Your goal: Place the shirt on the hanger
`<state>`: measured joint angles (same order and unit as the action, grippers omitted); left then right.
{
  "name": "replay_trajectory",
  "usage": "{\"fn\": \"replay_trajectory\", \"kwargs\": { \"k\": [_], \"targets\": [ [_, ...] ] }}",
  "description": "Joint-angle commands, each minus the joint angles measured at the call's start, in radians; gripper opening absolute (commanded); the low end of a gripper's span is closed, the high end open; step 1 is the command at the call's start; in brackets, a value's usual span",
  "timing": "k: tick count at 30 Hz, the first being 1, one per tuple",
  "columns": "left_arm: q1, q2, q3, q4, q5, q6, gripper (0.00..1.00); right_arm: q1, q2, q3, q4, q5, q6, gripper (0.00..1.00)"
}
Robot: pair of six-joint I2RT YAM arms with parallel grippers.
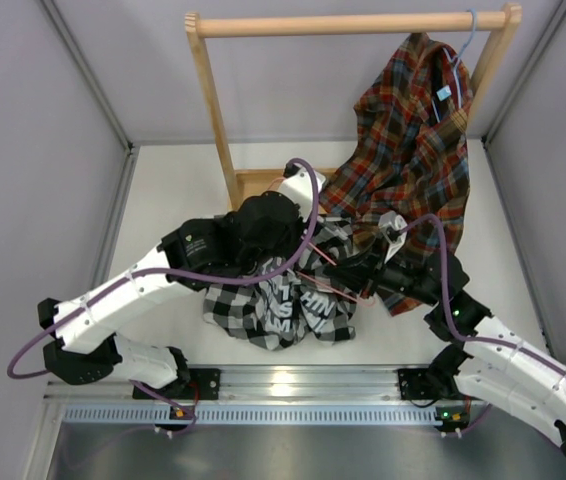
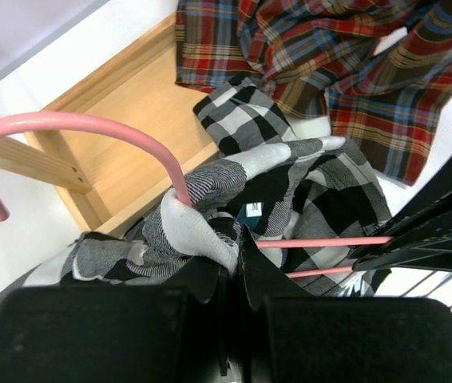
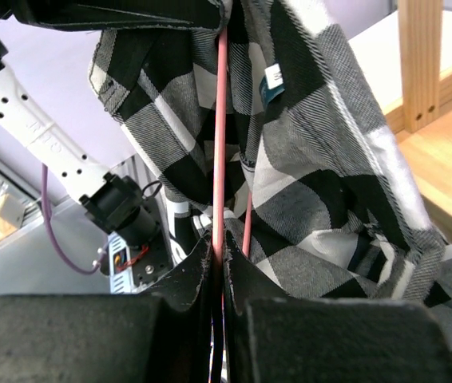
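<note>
— What crowds the left gripper [image 2: 236, 267]?
— The checked shirt [image 2: 314, 183] bunches right at its tips. The pink hanger [image 2: 74, 121] hooks up-left, and the wooden rack base [image 2: 142, 88] and red plaid shirt [image 2: 330, 72] lie beyond.
— The right gripper [image 3: 220, 267]?
— Shirt folds close ahead and right; its left side is open down to the left arm [image 3: 38, 136].

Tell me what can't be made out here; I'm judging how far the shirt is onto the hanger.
Left wrist: the shirt buries one hanger shoulder, and whether the left gripper pinches wire too.
Top external: the left arm covers the collar.
Right wrist: the hook lies out of view past the top edge.
</note>
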<state>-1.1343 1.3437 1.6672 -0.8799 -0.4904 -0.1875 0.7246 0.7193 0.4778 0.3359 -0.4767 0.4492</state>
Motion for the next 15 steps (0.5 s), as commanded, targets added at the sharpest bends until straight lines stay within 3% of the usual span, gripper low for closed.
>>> {"fn": "replay_trajectory", "kwargs": {
  "k": [1, 3, 6, 11, 15],
  "targets": [
    [0.025, -0.07, 0.026, -0.06, -0.27, 0.019, 0.0, 0.009, -0.046, 0.042, 0.042, 0.039, -0.015, 0.0],
    [0.025, -0.078, 0.031, -0.059, -0.304, -0.001, 0.05, 0.009, -0.041, 0.056, 0.023, 0.029, -0.015, 0.0],
    [0.025, -0.084, 0.049, -0.051, -0.304, -0.01, 0.0, 0.009, -0.041, 0.056, 0.014, 0.021, -0.018, 0.0],
    [0.025, -0.107, 0.019, 0.041, -0.119, 0.037, 0.0, 0.012, -0.011, 0.059, 0.009, -0.02, -0.023, 0.0],
    [0.025, -0.086, 0.008, 0.038, -0.137, 0.051, 0.0, 0.013, -0.02, 0.05, 0.011, 0.018, -0.021, 0.0]
  ]
}}
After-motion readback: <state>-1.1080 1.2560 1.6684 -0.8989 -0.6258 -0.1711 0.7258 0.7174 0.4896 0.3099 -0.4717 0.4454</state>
